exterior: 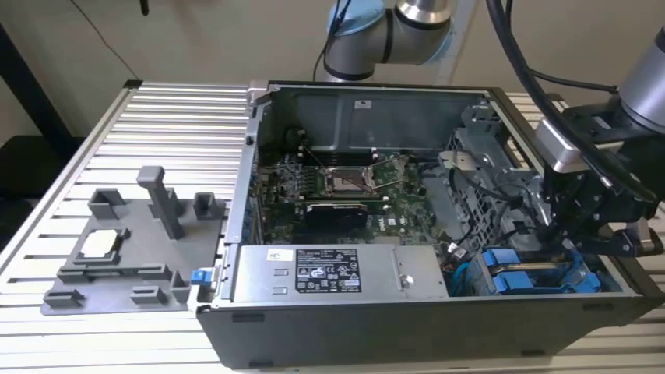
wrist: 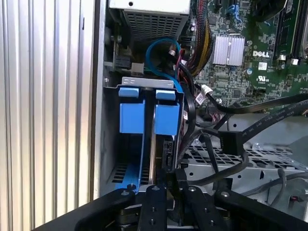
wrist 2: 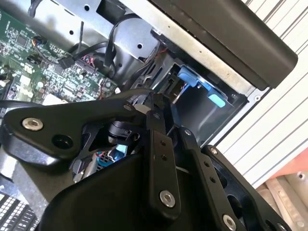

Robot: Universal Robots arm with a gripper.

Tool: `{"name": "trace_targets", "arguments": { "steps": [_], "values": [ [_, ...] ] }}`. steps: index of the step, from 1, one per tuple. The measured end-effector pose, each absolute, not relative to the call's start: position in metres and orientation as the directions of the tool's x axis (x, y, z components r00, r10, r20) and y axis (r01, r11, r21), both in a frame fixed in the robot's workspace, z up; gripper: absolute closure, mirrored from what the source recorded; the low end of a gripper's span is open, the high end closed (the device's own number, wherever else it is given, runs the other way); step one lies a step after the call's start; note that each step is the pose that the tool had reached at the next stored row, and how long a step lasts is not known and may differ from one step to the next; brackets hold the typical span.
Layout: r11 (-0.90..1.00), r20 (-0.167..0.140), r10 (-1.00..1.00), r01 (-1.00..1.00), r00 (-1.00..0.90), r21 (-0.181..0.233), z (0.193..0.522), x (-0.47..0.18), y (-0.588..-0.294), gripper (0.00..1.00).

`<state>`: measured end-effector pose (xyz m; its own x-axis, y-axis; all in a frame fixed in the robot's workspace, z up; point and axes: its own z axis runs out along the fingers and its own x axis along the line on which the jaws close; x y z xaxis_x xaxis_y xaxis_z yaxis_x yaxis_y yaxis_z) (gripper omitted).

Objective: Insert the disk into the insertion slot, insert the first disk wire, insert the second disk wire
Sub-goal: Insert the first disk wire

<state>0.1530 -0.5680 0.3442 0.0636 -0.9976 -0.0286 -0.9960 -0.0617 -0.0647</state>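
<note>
- Closest to both wrist cameras is the black pincer. It is nearly closed, and most likely holds something.
- Right past the pincer, in the first wrist view, is the disk in its blue frame. It is already down inside the insertion slot of the grey metal cage.
- A second blue frame stands just beside the disk in the same cage.
- A small black plug sits against the disk, near the pincer. I cannot tell if it is pushed in.
- A blue wire makes a loop near the end of the cage. Black wires lie across the grey metal next to it.
- The second wrist view sees the pincer from another side. Past it are blue tabs. Farther out are the dark edge of the computer case and the striped metal table.
- The exterior view takes in the whole open case from farther off. The pincer hangs over the corner at the exterior view's right, just above the blue frames.
- That view also has a silver power box with a white sticker beside the cage. A green board lies in the middle of the case. A grey holder block rests on the table, right beside the case, at the exterior view's left.
</note>
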Motion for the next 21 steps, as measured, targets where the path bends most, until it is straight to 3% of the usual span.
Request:
{"name": "trace_targets", "arguments": {
  "steps": [21],
  "values": [
    [-0.012, -0.028, -1.000, -0.998, 0.013, -0.065, 0.3402, 0.1597, -0.5649, 0.81]
  ]
}}
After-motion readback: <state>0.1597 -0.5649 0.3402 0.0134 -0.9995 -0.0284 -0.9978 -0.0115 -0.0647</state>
